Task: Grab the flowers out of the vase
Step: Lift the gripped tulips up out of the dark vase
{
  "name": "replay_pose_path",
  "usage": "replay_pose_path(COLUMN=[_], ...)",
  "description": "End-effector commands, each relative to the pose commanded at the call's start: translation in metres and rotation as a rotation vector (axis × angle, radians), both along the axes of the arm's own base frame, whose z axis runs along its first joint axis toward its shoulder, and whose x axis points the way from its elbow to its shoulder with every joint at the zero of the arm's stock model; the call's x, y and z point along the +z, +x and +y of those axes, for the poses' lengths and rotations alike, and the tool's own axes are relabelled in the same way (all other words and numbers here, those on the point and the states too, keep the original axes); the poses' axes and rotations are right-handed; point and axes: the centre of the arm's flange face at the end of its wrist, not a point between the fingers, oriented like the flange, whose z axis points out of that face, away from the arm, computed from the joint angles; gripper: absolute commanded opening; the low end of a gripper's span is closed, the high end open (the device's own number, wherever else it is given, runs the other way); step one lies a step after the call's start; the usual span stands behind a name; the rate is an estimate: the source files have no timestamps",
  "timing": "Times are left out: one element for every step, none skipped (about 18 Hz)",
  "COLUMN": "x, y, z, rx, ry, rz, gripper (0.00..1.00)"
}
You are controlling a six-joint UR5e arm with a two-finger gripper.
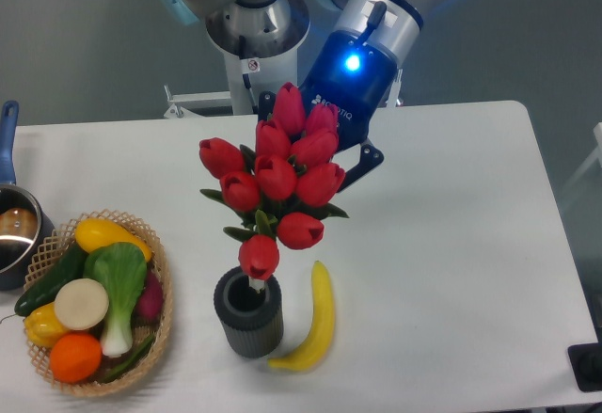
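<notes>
in the fixed camera view, your gripper point(315, 164) sits behind the flowers point(277, 178), its fingers hidden, so you cannot tell from this angle if it is clamped. the bunch hangs above the vase point(248, 312), one pale stem tip at the mouth. in my judgement, the lift is nearly done.
</notes>
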Motion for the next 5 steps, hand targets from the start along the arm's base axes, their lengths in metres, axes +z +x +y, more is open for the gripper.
replay_pose_path(x=[0.0001, 0.0024, 0.0023, 0.0023, 0.0023], y=[-0.0034, -0.005, -0.0056, -0.007, -0.0091], z=[-0.0029, -0.0041, -0.0038, -0.005, -0.0068], rx=[0.007, 0.01, 0.01, 0.013, 0.017], ry=[0.001, 0.003, 0.003, 0.003, 0.003], rz=[-0.001, 0.003, 0.003, 0.003, 0.005], gripper=[0.38, 0.38, 0.38, 0.38, 0.37])
